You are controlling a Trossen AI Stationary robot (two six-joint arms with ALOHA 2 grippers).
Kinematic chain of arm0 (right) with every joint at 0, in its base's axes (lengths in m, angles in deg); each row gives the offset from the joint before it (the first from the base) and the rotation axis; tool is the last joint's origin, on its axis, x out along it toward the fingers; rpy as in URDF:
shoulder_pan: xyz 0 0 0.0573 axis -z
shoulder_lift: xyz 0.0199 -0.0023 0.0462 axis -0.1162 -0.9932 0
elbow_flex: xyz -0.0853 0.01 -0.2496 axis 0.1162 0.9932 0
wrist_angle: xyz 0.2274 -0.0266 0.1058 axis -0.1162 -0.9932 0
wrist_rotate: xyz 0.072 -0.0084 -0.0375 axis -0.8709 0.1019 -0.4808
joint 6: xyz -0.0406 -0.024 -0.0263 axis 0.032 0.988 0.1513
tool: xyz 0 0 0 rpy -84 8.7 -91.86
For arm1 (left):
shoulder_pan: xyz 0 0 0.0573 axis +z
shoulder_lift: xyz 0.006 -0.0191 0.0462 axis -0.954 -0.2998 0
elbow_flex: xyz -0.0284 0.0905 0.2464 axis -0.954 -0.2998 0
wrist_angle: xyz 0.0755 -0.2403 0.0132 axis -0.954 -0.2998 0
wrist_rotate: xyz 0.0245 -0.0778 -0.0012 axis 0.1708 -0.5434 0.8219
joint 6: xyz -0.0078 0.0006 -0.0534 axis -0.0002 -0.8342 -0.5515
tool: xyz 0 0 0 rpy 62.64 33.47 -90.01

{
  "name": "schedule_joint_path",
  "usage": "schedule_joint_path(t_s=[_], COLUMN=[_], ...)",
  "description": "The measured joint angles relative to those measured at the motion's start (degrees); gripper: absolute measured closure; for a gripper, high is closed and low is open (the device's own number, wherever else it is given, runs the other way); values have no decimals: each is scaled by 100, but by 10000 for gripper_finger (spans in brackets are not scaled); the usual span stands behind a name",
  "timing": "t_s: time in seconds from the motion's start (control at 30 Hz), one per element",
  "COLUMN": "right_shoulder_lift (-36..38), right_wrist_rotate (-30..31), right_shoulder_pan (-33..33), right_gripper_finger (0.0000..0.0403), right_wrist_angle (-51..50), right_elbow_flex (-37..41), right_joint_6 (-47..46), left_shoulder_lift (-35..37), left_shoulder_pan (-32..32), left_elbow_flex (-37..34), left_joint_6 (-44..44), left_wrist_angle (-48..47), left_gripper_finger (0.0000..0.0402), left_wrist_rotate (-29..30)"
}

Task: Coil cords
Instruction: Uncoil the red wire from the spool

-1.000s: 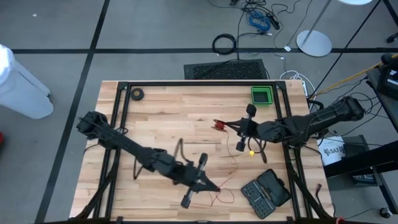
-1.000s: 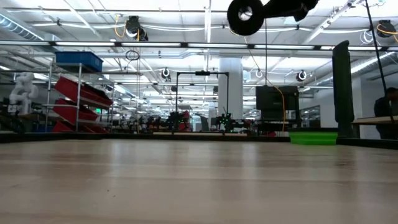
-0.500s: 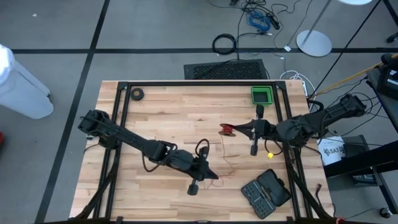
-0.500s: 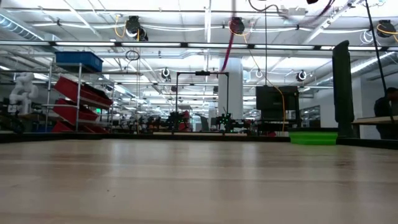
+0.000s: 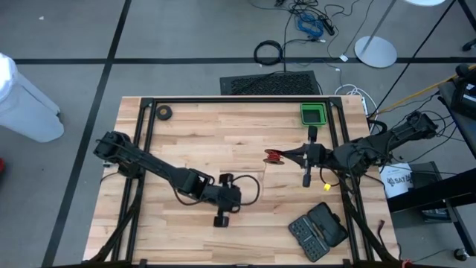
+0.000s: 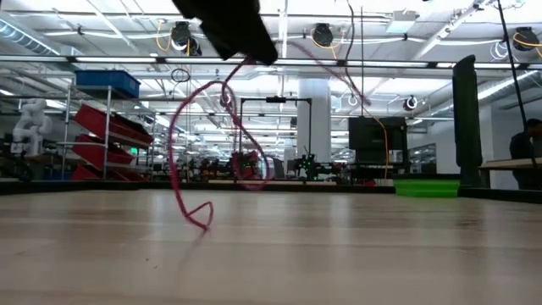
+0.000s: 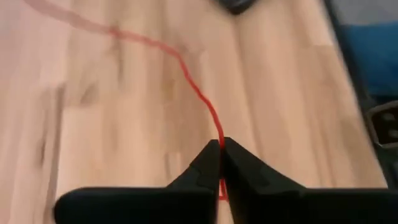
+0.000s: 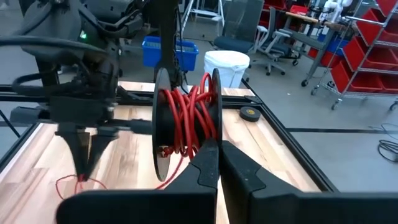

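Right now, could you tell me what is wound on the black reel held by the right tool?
Loops of red cord sit between the flanges of the reel, which the right tool grips. The reel's core is hidden under the cord.

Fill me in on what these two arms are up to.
They are winding a thin red cord onto a small round black reel. The right gripper, shut on the reel's rim, holds it up above the wooden table toward its right side; several red turns are already on it. The left gripper, near the table's front middle, is pinched on the loose cord, which hangs in loops above the wood.
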Motion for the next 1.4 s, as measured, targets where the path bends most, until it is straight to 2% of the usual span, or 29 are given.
schedule_joint_path(t_s=[0.07, 0.23, 0.37, 0.63, 0.8, 0.97, 1.27, 1.4], right_shoulder_lift=[0, 0, 0, 93, 214, 263, 268, 267], right_wrist_rotate=[2, 2, 2, 0, 0, 0, -3, -4], right_shoulder_pan=[0, 0, 0, 0, 0, 2, 1, 0], right_gripper_finger=[403, 403, 403, 403, 403, 403, 403, 403], right_wrist_angle=[-35, -137, -277, -489, -630, -633, -633, -631], right_elbow_flex=[0, 0, 0, 0, 0, 0, 0, 0], right_joint_6=[6, 7, -61, -140, -169, -240, -295, -295], left_shoulder_lift=[4, 13, 13, 23, 85, 209, 501, 547], left_shoulder_pan=[18, 15, 15, 11, 15, 19, -100, -90], left_elbow_flex=[0, 0, 0, 0, -4, -5, -5, -5], left_joint_6=[-247, -223, -226, -168, 221, 220, 215, 218], left_wrist_angle=[-14, 55, 4, -286, -645, -858, -824, -416], left_gripper_finger=[345, 285, 261, 256, 256, 256, 255, 255], left_wrist_rotate=[106, 266, 614, 760, 1891, 2442, 2504, 2568])
